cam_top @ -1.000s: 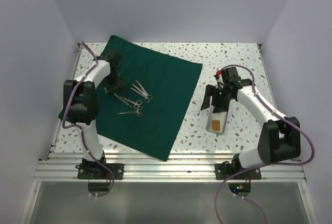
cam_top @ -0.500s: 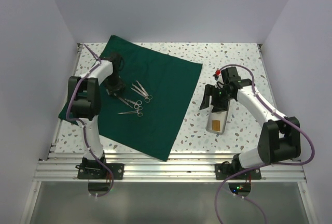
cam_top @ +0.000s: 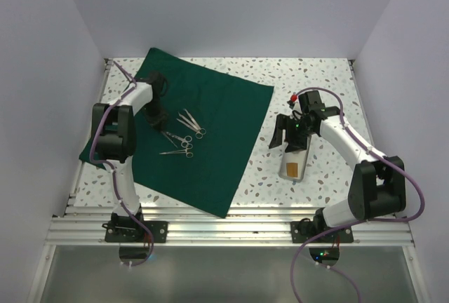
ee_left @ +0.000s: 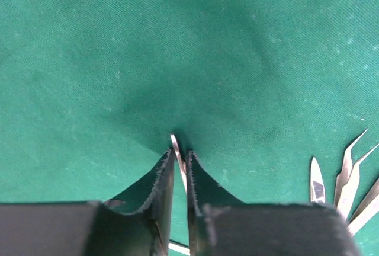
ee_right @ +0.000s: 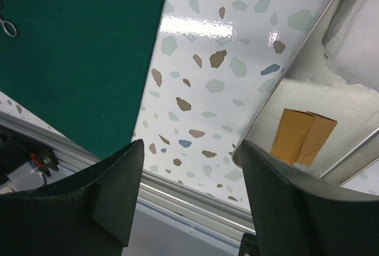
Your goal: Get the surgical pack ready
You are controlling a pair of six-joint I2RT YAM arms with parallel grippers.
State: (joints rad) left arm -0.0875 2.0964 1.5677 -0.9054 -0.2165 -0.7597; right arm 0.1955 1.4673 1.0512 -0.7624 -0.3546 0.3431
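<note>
My left gripper (ee_left: 179, 155) is pinched shut on the thin tip of a steel instrument (ee_left: 176, 144), down on the green drape (ee_left: 177, 48). It is just left of the scissors and forceps (cam_top: 184, 135) lying on the drape. My right gripper (ee_right: 189, 167) hangs with its jaws apart to the right of the drape, beside the steel tray (ee_right: 334, 99), which holds a tan card (ee_right: 303, 136).

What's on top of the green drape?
On the green drape, steel scissors and forceps lie left of centre. The left hand is down on it, closed on a thin steel tip. Cloth under the left arm is hidden.
</note>
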